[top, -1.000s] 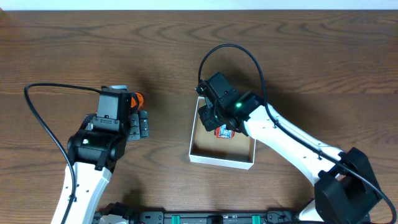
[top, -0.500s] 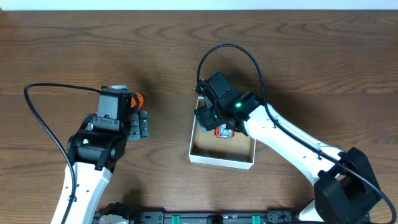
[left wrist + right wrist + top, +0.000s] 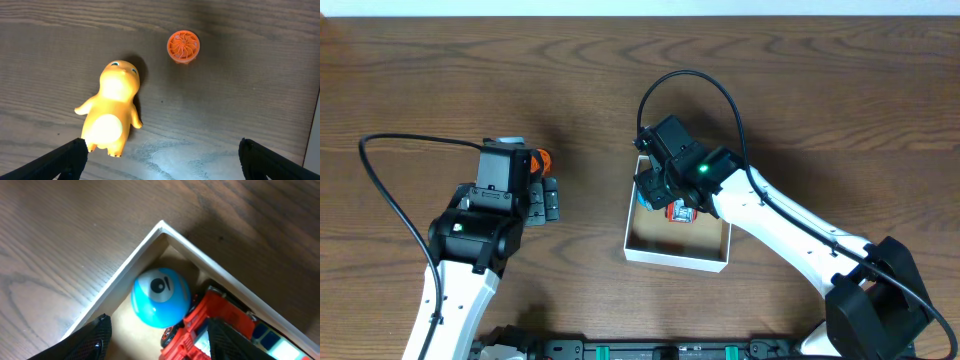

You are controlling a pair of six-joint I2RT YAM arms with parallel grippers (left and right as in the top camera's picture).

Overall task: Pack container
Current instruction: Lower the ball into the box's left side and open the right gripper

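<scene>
The container (image 3: 672, 259) is a shallow white-walled box with a tan floor, at the table's middle. Its corner shows in the right wrist view (image 3: 161, 228). In that corner lie a blue ball (image 3: 160, 298) and a red toy truck (image 3: 216, 325), which also shows in the overhead view (image 3: 681, 212). My right gripper (image 3: 160, 345) is open and empty just above the ball, over the box's far-left corner (image 3: 653, 190). My left gripper (image 3: 160, 162) is open and empty above the bare table, to the left of the box (image 3: 548, 200). A yellow-orange toy figure (image 3: 112, 107) lies by its left finger.
A small round orange ribbed cap (image 3: 183, 46) stands on the table beyond the figure. An orange bit (image 3: 542, 160) shows beside the left wrist from overhead. The dark wood table (image 3: 800, 90) extends around the box.
My right gripper has shifted slightly to the left over the box corner. The left arm has not moved.
</scene>
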